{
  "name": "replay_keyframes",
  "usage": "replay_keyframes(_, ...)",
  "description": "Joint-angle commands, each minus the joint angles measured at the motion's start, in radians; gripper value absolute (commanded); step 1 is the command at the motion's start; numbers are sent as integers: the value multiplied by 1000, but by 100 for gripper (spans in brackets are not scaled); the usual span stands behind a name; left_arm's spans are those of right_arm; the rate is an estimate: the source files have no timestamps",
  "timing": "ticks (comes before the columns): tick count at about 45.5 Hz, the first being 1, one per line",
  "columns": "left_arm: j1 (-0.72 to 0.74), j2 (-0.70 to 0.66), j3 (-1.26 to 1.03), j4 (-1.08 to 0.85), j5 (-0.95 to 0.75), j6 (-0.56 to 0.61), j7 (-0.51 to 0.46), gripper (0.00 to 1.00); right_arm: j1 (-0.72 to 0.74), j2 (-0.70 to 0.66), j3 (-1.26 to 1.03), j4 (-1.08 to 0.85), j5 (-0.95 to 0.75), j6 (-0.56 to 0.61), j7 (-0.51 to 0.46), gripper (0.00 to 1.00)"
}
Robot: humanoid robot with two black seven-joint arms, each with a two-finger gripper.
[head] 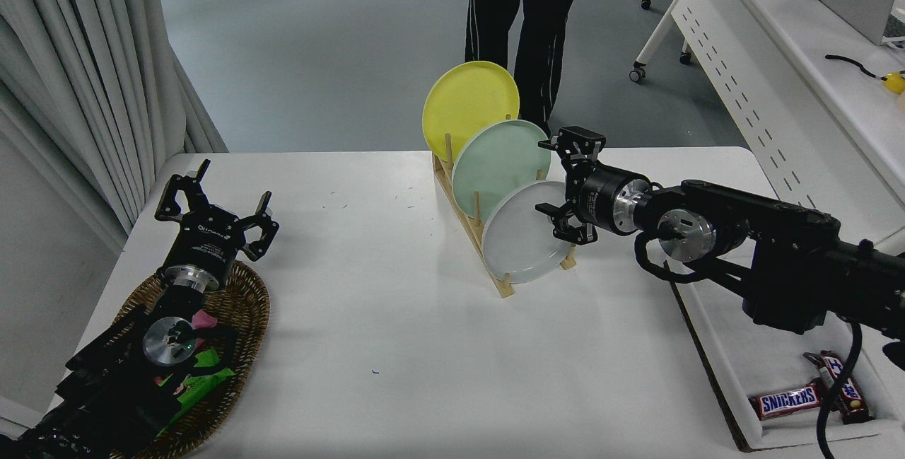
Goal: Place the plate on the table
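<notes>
The pale grey plate (520,241) stands on edge in the front slot of a wooden rack (472,229) on the white table (396,317). A mint green plate (498,162) and a yellow plate (466,102) stand behind it. My right gripper (562,187) is open, its jaws spread around the grey plate's upper right rim, one finger above and one (558,222) in front of the plate's face. My left gripper (212,208) is open and parked at the lower left over a basket.
A wicker basket (233,353) with snack packs sits at the lower left. A white tray (749,374) with Snickers bars (785,400) lies at the right. A person's legs (523,27) stand beyond the far edge. A white perforated desk (778,56) is at the upper right.
</notes>
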Motion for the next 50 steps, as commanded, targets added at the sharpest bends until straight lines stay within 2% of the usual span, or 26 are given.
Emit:
replay_keyframes(1,0,0,0,0,0,0,0,100,-9,23,14,-79,8,21,-49,100)
replay_keyframes(18,0,0,0,0,0,0,0,100,-12,54,40,-108,8,21,-60,93)
replay_keyframes(23,0,0,0,0,0,0,0,100,-12,72,38,-111,8,21,-62,86)
replay_keyframes(32,0,0,0,0,0,0,0,100,-12,78,43,-111,9,25,-86,77)
replay_keyframes(37,0,0,0,0,0,0,0,100,-12,78,48,-111,9,26,-105,76)
replay_keyframes(50,0,0,0,0,0,0,0,100,-10,80,49,-108,9,46,-140,61)
